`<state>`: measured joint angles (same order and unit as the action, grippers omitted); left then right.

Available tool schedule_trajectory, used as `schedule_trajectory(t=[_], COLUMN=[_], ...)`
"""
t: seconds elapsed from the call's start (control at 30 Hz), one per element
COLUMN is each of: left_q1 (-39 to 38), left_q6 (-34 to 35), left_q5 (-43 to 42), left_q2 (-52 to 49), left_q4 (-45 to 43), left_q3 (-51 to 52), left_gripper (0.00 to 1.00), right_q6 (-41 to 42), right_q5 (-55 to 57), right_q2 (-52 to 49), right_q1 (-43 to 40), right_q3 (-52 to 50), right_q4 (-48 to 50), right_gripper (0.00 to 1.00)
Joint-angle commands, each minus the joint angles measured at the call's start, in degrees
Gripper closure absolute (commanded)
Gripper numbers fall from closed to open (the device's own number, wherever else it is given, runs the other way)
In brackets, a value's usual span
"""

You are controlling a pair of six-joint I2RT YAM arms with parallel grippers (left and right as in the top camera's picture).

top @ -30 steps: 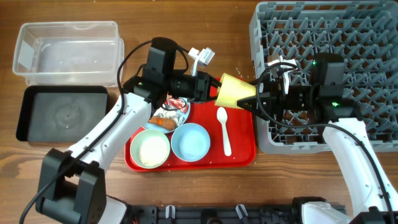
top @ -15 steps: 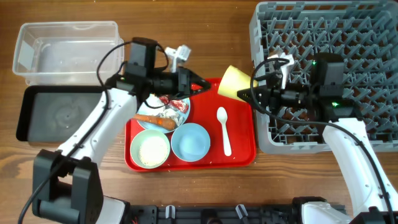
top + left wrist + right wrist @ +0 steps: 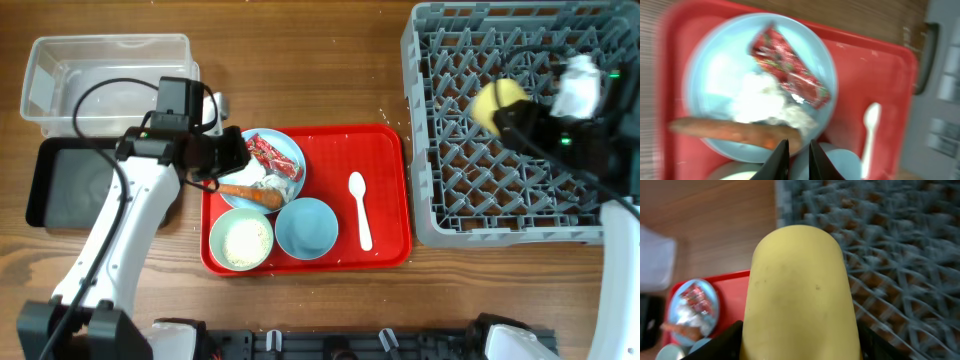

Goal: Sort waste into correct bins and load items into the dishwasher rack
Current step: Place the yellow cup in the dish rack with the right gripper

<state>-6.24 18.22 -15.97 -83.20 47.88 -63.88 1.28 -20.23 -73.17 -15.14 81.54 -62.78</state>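
The right gripper (image 3: pixel 800 342) holds the yellow cup (image 3: pixel 500 103) on its side above the far part of the rack (image 3: pixel 520 205), on the right. The left gripper (image 3: pixel 797 150), jaws nearly closed and holding nothing, hovers over the plate (image 3: pixel 715 75) at the left of the red tray (image 3: pixel 385 180). The plate carries a wrapper (image 3: pixel 790 67), crumpled paper (image 3: pixel 765 100) and a carrot (image 3: pixel 735 132).

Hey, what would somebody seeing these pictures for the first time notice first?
Most striking is the yellow cup, gripped by the right gripper above the big grey rack on the right. Next comes the bright red tray mid-table, where a pale blue plate holds a red wrapper, a carrot and crumpled white paper.
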Motion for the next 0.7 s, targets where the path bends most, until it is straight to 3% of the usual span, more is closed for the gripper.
schedule_trajectory(t=[0.0, 0.3, 0.57, 0.6, 0.63, 0.67], left_q1=[0.42, 0.42, 0.42, 0.42, 0.42, 0.42], left_q6=[-1.29, -1.29, -1.29, -1.29, -1.29, -1.29], left_q5=[15.67, 16.06, 16.02, 16.04, 16.02, 16.02], left_q2=[1.77, 1.77, 1.77, 1.77, 1.77, 1.77], left_q4=[2.23, 2.78, 2.78, 2.78, 2.78, 2.78], left_q3=[-0.33, -0.33, -0.33, -0.33, -0.33, -0.33], left_gripper=[0.86, 0.87, 0.87, 0.87, 0.86, 0.84], right_q6=[0.42, 6.43, 6.91, 7.89, 7.89, 7.85], right_q5=[8.17, 11.69, 11.69, 11.78, 11.72, 11.72], right_q2=[-1.29, -14.93, -23.80, -24.41, -24.85, -25.24], right_q1=[-9.42, -27.26, -27.65, -27.65, -27.65, -27.65], right_q3=[2.91, 2.91, 2.89, 2.89, 2.89, 2.86], right_q4=[-2.64, -2.29, 2.34, 2.60, 2.62, 2.62], right_gripper=[0.96, 0.96, 0.96, 0.93, 0.80, 0.53])
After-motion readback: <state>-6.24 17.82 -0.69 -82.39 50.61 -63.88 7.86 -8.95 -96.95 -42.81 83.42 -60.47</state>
